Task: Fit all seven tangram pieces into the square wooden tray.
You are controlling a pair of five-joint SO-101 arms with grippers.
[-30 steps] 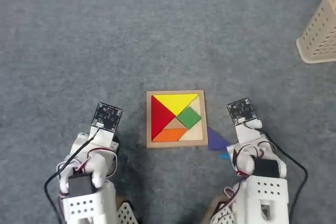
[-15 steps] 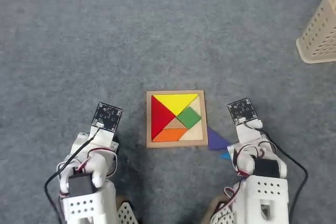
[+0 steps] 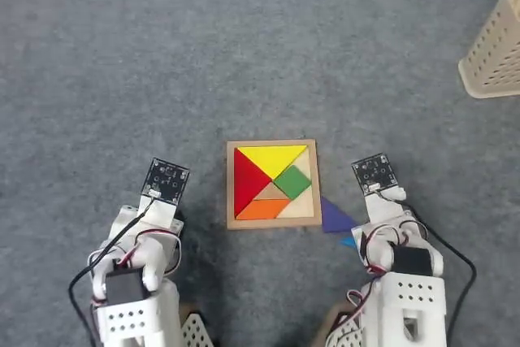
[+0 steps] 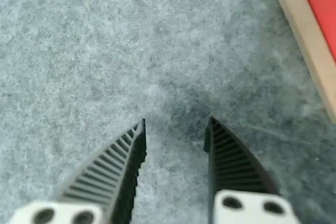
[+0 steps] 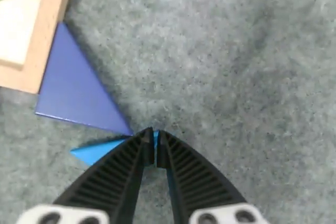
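Square wooden tray (image 3: 231,184) sits mid-table on the grey mat (image 3: 162,79), holding the yellow (image 3: 272,158), red (image 3: 245,178), green (image 3: 291,182) and orange (image 3: 262,210) pieces. The purple triangle (image 5: 73,93) lies outside, against the tray's frame, with the light blue piece (image 5: 97,151) just beyond it. Left gripper (image 4: 177,123): jaws spread over bare mat beside the tray. Right gripper (image 5: 155,132): jaws pressed nearly together at the blue piece's tip (blue shows in the slit; cannot tell whether it is pinched).

Light-blue piece (image 5: 97,152) half beneath right jaws
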